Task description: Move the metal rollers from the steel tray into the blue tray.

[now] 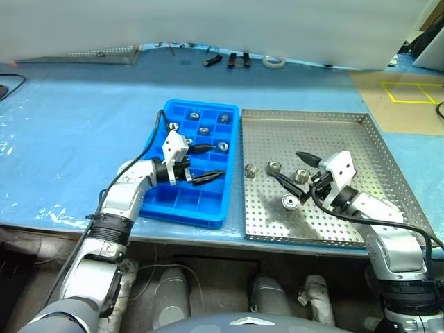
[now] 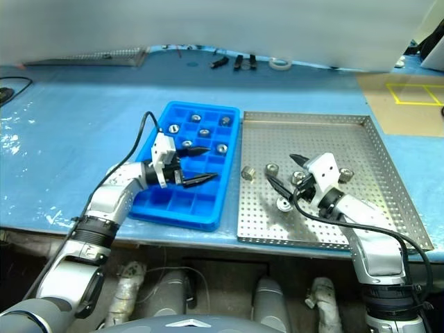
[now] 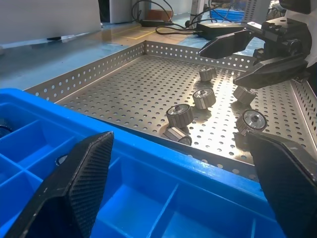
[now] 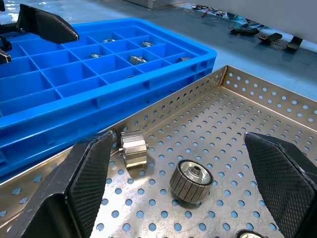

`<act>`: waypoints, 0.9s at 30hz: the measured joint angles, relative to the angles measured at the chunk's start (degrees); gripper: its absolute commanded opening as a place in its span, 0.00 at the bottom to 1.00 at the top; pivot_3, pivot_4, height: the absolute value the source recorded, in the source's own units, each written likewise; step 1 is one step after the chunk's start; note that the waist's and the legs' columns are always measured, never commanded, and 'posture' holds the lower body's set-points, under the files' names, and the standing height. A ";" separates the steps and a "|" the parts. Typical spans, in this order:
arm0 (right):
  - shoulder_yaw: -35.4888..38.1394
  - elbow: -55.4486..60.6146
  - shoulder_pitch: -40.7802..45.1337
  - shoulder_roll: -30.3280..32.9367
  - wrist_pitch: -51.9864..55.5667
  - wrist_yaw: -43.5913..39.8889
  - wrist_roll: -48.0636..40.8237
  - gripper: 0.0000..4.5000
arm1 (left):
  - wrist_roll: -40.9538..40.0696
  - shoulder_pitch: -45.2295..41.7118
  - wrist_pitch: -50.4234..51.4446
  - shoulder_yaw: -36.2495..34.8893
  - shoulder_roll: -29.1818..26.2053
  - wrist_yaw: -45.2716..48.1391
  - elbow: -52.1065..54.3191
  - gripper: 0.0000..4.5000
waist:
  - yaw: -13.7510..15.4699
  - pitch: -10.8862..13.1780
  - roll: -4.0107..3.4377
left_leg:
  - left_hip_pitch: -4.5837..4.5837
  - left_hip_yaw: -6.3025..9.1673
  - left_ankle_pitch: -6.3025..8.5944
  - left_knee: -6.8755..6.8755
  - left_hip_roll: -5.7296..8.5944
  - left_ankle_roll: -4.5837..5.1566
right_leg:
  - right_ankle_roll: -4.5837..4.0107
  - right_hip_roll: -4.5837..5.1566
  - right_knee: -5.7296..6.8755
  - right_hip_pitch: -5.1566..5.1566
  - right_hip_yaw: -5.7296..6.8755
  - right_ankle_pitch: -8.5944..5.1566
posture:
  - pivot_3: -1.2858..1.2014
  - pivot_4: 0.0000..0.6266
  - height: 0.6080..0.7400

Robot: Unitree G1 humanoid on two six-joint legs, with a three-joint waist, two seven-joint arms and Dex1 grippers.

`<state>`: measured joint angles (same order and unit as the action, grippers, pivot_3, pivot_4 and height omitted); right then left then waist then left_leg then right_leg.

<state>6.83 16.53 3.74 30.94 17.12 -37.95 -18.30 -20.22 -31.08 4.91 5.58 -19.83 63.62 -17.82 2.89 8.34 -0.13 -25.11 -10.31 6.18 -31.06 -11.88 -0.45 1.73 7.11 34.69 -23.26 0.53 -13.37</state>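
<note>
- Bright blue plastic compartment tray (image 1: 182,201) sits centre-left of the frame, just beside the large perforated silver steel tray (image 1: 347,132) at centre-right.
- Small shiny silver metal rollers (image 1: 273,167): several lie in the steel tray's near-left area; others rest in the blue tray's upper compartments.
- Left gripper (image 1: 205,163) hovers over the blue tray, fingers apart, empty.
- Right gripper (image 1: 293,171) hangs over the rollers, fingers apart, empty.
</note>
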 measured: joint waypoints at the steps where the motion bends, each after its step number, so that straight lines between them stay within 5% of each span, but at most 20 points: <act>1: 0.00 0.00 0.00 0.00 0.00 0.00 0.00 0.99 | 0.00 0.00 0.00 0.00 0.00 0.00 0.00 1.00 | 0.00 0.00 0.00 | 0.00 0.00 0.00 0.00 0.00 0.00 | 0.00 0.00 0.00 0.00 0.00 0.00 | 0.47 0.24 1.00; 20: 0.46 0.01 -0.52 -0.02 -0.16 0.08 -0.01 0.99 | 0.26 -0.90 2.62 0.02 0.02 0.05 0.03 1.00 | -0.02 0.00 0.00 | -0.01 -0.01 0.00 0.00 -0.01 0.00 | 0.00 0.00 0.00 -0.01 -0.03 0.00 | 0.45 0.24 1.00; 27: 1.50 1.02 -2.14 -0.06 -0.18 1.62 0.00 0.99 | 2.20 -15.47 8.13 2.43 0.89 2.43 -7.34 1.00 | 0.02 0.02 0.03 | -0.03 -0.05 0.00 -0.01 0.03 0.00 | 0.00 0.03 -0.02 -0.02 -0.19 0.00 | 0.42 0.24 1.00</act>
<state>8.33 17.55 1.60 30.87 16.94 -36.33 -18.30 -18.02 -46.55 13.05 8.01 -18.94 66.04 -25.15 2.91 8.36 -0.11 -25.14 -10.36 6.18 -31.06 -11.85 -0.45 1.73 7.14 34.66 -23.28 0.34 -13.37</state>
